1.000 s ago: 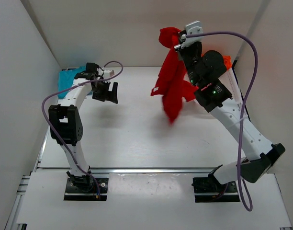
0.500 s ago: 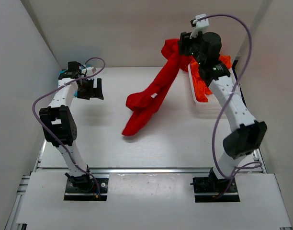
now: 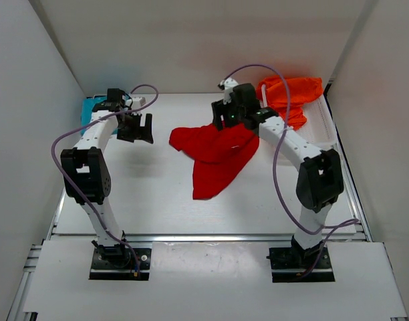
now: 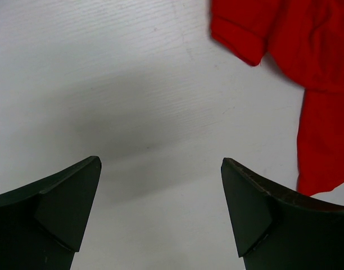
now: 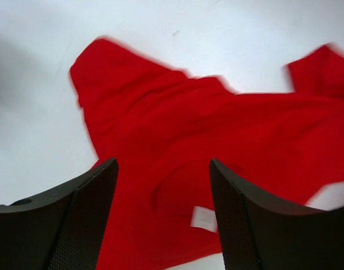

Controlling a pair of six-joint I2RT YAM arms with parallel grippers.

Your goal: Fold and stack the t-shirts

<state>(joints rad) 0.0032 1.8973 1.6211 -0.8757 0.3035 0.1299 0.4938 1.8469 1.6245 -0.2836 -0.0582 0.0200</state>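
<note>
The red t-shirt (image 3: 214, 152) lies crumpled on the table's middle, one part trailing toward the front. My right gripper (image 3: 224, 122) hovers over its far edge, jaws open with nothing between them. In the right wrist view the red t-shirt (image 5: 217, 129) fills the space under the right gripper (image 5: 163, 214), its white neck label (image 5: 204, 218) showing. The left gripper (image 3: 139, 128) stands open over bare table to the shirt's left; a red sleeve (image 4: 245, 39) shows ahead of the left gripper (image 4: 161, 208). An orange t-shirt (image 3: 291, 93) lies at the back right, a teal-blue t-shirt (image 3: 92, 107) at the back left.
A white mesh basket (image 3: 327, 130) stands along the right wall under the orange t-shirt. White walls close in the table on the left, back and right. The arms' bases sit on a rail at the near edge.
The right arm came down from high at the back and let go of the red t-shirt, which dropped from hanging to lying on the table. Its jaws opened. The left arm shifted slightly.
</note>
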